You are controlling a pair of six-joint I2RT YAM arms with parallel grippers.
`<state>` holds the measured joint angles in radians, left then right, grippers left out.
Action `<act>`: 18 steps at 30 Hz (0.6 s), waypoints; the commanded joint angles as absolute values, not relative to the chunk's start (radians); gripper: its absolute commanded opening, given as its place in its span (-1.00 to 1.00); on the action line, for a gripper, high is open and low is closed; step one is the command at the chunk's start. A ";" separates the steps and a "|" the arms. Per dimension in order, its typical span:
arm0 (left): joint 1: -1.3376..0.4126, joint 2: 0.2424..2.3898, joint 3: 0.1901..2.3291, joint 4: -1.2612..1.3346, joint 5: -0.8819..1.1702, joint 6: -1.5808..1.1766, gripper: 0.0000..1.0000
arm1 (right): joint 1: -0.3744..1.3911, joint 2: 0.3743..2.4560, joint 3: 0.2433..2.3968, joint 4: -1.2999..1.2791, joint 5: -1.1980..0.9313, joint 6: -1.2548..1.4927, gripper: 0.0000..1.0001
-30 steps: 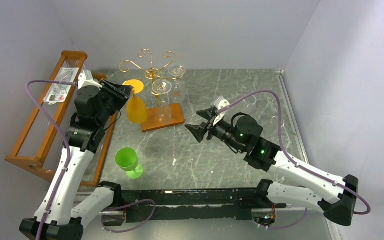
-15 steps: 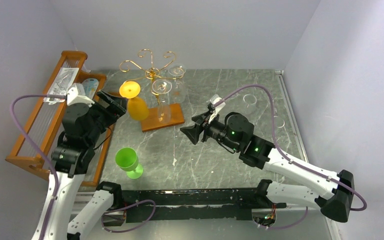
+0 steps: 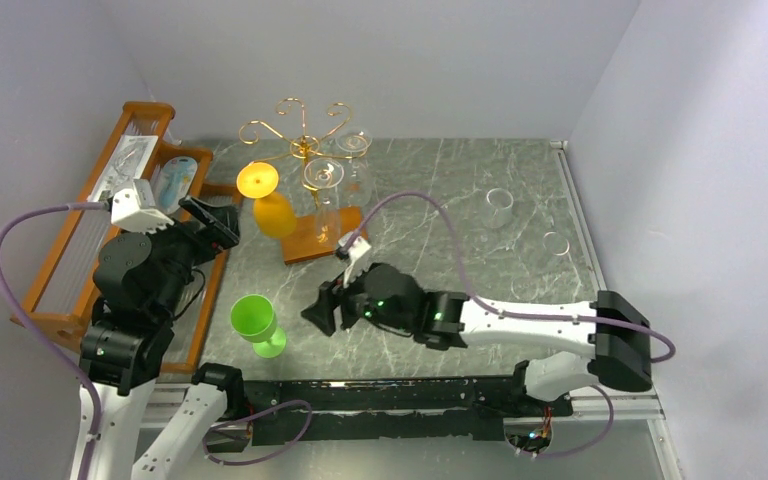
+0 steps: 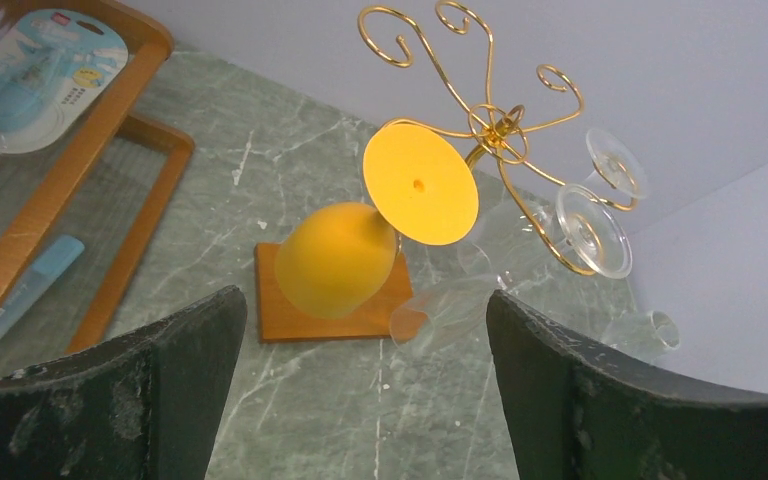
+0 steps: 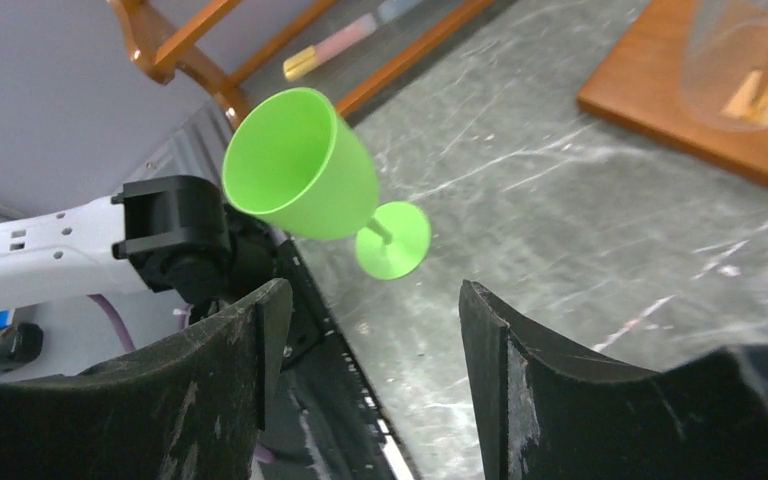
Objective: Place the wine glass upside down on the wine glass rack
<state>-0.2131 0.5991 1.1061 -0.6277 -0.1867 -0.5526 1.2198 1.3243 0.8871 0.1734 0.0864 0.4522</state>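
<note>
The green glass [image 5: 300, 180] stands upright on the surface [image 3: 440, 200], well in front of the rack [image 3: 303, 140]. It looks like light, stiff plastic, best taken at the stem or low on the bowl. The right tool [image 5: 365, 310] faces it, partly open and empty. An orange glass [image 3: 272, 215] hangs foot-up on the rack, with the left tool [image 4: 360, 370] near it, open and empty. The surface is scuffed grey-green stone, and plain walls close in the room.
</note>
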 commanded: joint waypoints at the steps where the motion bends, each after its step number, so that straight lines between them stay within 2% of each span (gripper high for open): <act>1: -0.204 0.586 1.160 -0.667 -0.209 -0.482 0.86 | 1.342 1.417 1.015 0.113 0.436 0.595 0.33; 3: -0.204 0.582 1.182 -0.692 -0.255 -0.477 0.86 | 1.364 1.465 1.062 0.058 0.500 0.688 0.35; 6: -0.205 0.581 1.222 -0.734 -0.318 -0.488 0.85 | 1.384 1.563 1.156 0.012 0.473 0.735 0.36; 11: -0.206 0.579 1.256 -0.760 -0.316 -0.491 0.84 | 1.435 1.717 1.351 -0.175 0.598 0.786 0.36; 15: -0.206 0.566 1.256 -0.769 -0.316 -0.491 0.85 | 1.441 1.799 1.463 -0.324 0.694 0.850 0.18; 18: -0.206 0.567 1.260 -0.787 -0.320 -0.509 0.85 | 1.444 1.855 1.526 -0.386 0.681 0.839 0.13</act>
